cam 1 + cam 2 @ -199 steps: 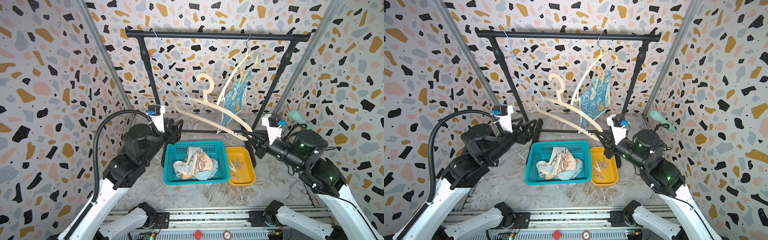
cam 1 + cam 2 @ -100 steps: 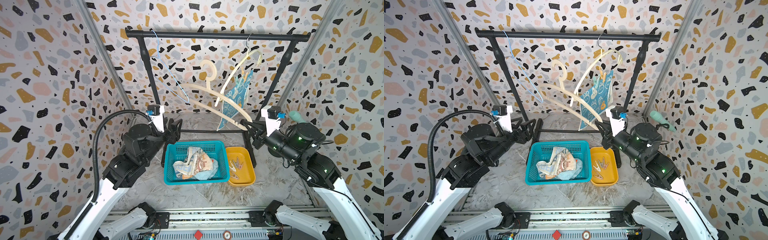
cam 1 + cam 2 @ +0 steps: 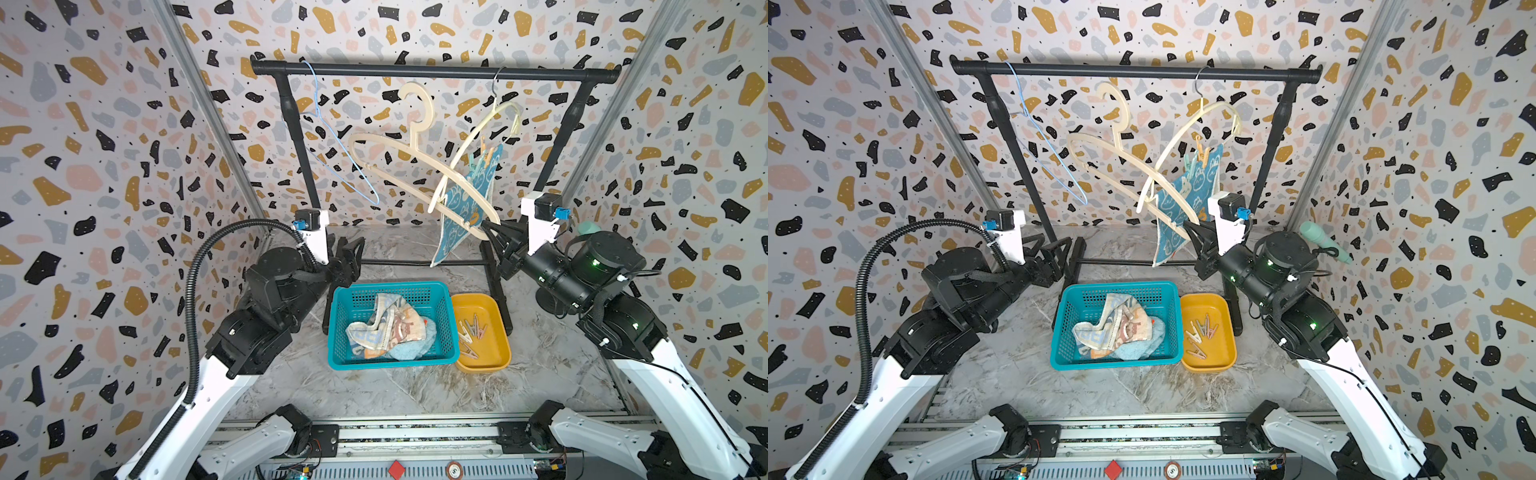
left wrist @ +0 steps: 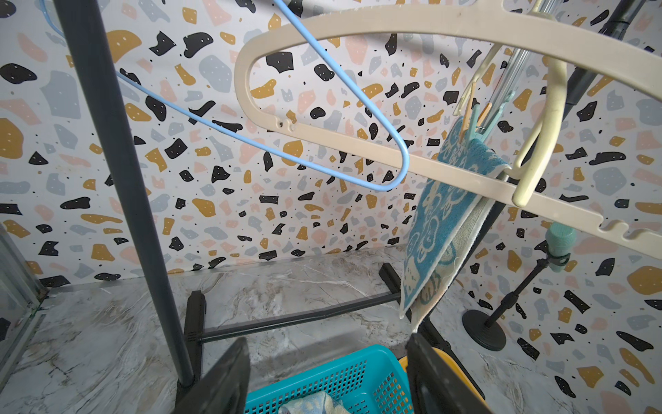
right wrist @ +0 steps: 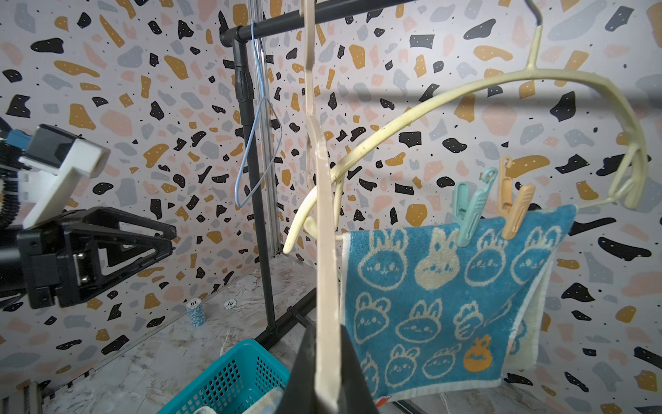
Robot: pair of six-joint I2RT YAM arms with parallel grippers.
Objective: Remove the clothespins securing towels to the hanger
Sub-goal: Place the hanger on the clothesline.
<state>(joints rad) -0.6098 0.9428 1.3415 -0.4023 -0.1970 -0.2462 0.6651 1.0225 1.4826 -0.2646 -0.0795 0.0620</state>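
Right gripper [image 3: 487, 227] clamped on loose hanger [image 3: 415, 164] end, centre-right; left gripper [image 3: 352, 253] open, empty, centre-left. Hanger to be swung clear of towel [image 5: 430, 297] before pins [image 5: 471, 211] at its upper edge are approached.

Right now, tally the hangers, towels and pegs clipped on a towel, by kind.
Hangers: 3 (blue hanger, beige hanger, cream hanger)
Towels: 3 (rabbit towel, striped towel, pale blue towel)
Clipped pegs: 2 (mint peg, peach peg)
Total: 8
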